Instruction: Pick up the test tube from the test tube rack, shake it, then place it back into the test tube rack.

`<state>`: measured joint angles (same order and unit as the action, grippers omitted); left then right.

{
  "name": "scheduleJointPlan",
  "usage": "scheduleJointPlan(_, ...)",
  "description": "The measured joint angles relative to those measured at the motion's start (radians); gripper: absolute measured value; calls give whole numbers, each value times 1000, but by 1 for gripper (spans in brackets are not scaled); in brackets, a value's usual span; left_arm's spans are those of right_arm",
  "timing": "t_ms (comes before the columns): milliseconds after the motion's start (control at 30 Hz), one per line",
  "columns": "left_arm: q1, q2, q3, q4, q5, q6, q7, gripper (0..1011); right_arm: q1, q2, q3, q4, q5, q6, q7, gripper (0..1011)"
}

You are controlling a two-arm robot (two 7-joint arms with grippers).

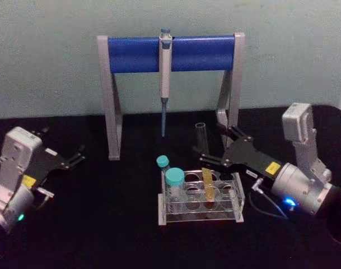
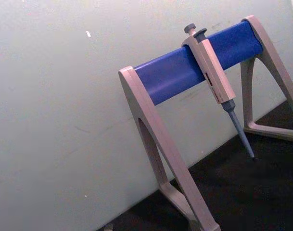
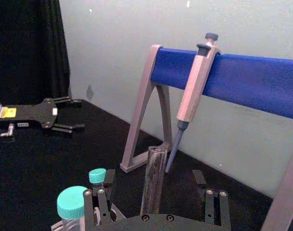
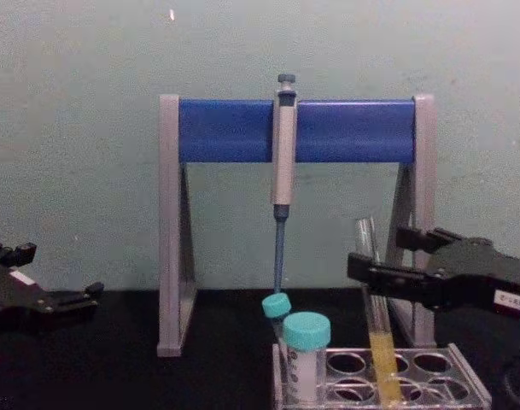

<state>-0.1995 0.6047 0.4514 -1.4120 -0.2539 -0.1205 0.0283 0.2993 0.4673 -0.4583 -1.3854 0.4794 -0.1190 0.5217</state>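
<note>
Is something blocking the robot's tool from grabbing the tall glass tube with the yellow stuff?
Nothing visible is in the way. The right tool is open, and the test tube stands between its fingers, leaning in the test tube rack. The teal-capped tubes stand off to the side. The left tool sits parked, open, far left.

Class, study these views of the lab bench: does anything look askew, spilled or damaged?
Only the test tube and the small teal-capped tube look off: they lean in the test tube rack instead of standing upright. The right gripper sits open around the test tube; the left gripper is parked open at the left. No spill or breakage shows.
</note>
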Motion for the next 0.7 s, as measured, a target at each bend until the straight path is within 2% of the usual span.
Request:
scheduleJointPlan(333, 0, 0, 0, 0, 0, 0, 0, 1001, 23, -28, -2, 18, -36, 66, -3, 1000)
scheduleJointPlan(700, 0, 0, 0, 0, 0, 0, 0, 1001, 21, -39, 11, 16, -43, 117, -7, 1000)
